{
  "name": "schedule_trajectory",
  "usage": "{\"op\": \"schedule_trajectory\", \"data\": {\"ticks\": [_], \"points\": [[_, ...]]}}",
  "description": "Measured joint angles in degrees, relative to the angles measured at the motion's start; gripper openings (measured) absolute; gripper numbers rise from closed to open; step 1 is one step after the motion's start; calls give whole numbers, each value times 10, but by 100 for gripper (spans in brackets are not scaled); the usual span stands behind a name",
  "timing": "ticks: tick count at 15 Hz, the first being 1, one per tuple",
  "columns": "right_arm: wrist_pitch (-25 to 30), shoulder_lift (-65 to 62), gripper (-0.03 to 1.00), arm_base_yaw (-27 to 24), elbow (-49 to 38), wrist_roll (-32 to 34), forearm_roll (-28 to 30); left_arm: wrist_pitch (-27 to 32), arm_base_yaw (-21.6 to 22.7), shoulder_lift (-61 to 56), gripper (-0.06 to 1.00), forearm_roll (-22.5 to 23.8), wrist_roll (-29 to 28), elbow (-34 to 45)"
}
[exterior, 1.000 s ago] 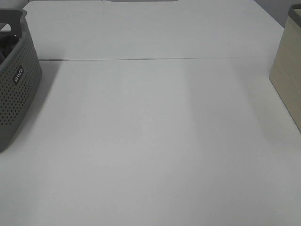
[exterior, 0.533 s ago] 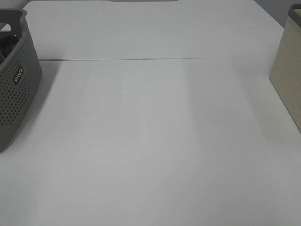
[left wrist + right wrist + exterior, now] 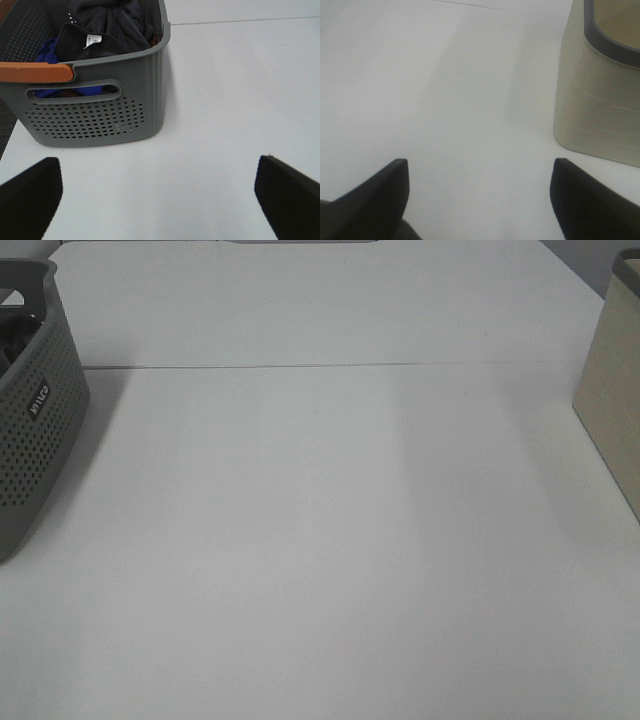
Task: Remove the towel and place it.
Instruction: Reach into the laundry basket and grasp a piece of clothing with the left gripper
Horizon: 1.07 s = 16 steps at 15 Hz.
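The towel (image 3: 112, 27), dark charcoal cloth with a white label, lies bunched inside the grey perforated basket (image 3: 95, 112), beside some blue cloth. In the exterior high view the basket (image 3: 35, 430) stands at the far left edge, and neither gripper shows there. My left gripper (image 3: 157, 192) hovers over the white table in front of the basket's short side, open, nothing between its black fingers (image 3: 30, 197). My right gripper (image 3: 480, 200) is open and empty too, above bare table beside the beige bin.
A beige bin (image 3: 600, 95) with a grey rim stands at the table's right edge, also in the exterior high view (image 3: 612, 390). The basket has an orange handle (image 3: 37, 72). A seam (image 3: 330, 366) crosses the white table.
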<state>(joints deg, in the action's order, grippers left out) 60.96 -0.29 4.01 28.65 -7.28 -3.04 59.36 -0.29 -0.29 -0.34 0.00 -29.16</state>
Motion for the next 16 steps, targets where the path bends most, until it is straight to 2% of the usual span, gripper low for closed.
{"op": "schedule_trajectory", "data": {"ticks": [14,15,16], "points": [[0,0,76,0,0,0,0,3,0,3,99,-1,0,-1],[0,0,76,0,0,0,0,52,0,53,99,3,22,-34],[0,0,76,0,0,0,0,69,0,77,99,3,40,-52]]}}
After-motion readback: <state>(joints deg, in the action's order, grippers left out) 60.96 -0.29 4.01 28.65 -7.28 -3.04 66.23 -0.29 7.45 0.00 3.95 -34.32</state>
